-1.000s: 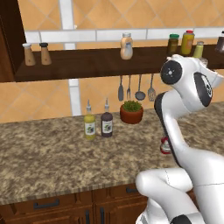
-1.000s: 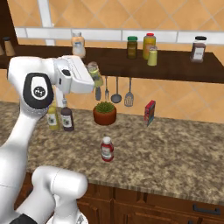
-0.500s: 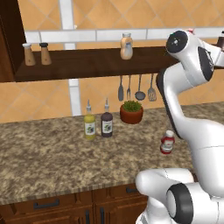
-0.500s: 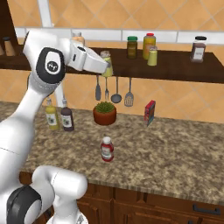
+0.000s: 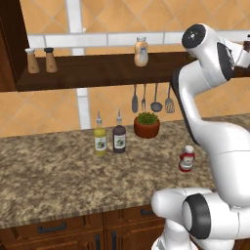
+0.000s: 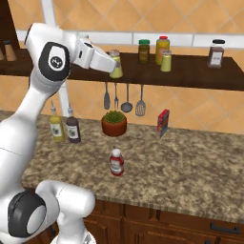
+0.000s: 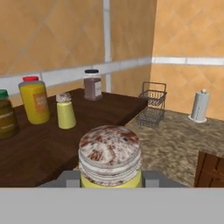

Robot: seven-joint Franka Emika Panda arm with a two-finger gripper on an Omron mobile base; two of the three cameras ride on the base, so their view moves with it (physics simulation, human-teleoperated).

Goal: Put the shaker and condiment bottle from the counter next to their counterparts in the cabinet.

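Even, bright, diffuse render light, no visible lamp and no glare on the tiles. Shadows soft and weak: faint dark patch under the shelf at 12 o'clock, small contact shadows under the bottles on the counter. Arm evenly lit, slight shading on its underside. Base views sharp edge to edge, no lens bend, some aliasing on the granite speckle. Hand view softer: shaker top at 6 o'clock looks coarse and blotchy up close, far items at 3 o'clock slightly blurry. Low texture detail all round.
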